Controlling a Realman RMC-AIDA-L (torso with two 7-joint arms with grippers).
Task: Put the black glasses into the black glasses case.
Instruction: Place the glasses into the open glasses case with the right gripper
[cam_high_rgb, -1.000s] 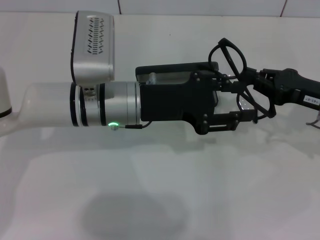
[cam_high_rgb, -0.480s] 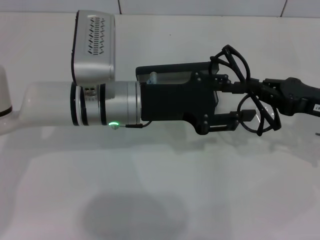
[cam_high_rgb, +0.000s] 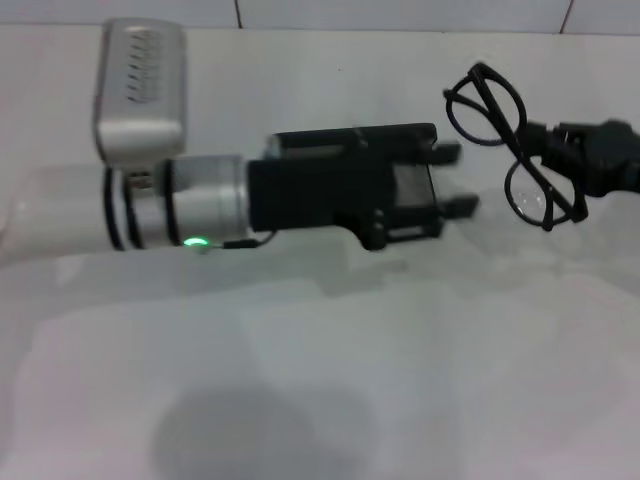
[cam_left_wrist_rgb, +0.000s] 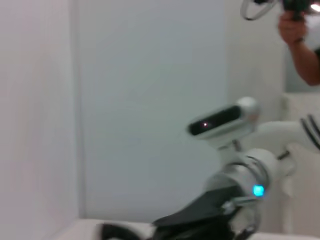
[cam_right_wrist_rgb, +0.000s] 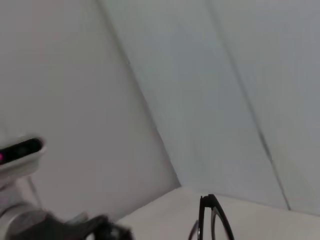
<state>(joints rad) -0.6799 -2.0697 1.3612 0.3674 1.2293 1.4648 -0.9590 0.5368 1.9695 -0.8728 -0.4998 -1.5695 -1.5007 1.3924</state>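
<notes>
Presently the black glasses (cam_high_rgb: 513, 145) hang in the air at the right of the head view, clamped at the frame by the right gripper (cam_high_rgb: 556, 150) and clear of the white table (cam_high_rgb: 330, 380). The left gripper (cam_high_rgb: 452, 180) is just beside them, fingers apart and empty. The open glasses case can be partly made out beneath the left gripper in the head view, and placement remains wholly outstanding.
</notes>
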